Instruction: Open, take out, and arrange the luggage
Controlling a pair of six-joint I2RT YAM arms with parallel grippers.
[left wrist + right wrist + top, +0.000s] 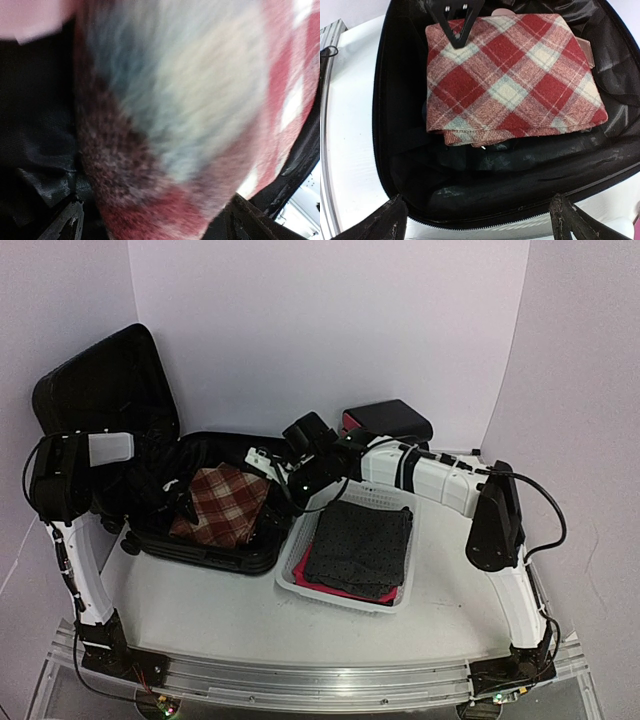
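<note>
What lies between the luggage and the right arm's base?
A white mesh basket holding folded dark clothing, shown in the top external view.

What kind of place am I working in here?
Probably a staged lab cell, not a home: plain pale backdrop panels enclose a white table with an aluminium mounting rail along its near edge.

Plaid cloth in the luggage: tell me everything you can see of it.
The cloth is a folded square of red, cream and grey plaid, soft and woolly looking. It lies flat in the open luggage, on top of pinkish items. The left gripper stands over one corner, jaws open; contact is unclear.
</note>
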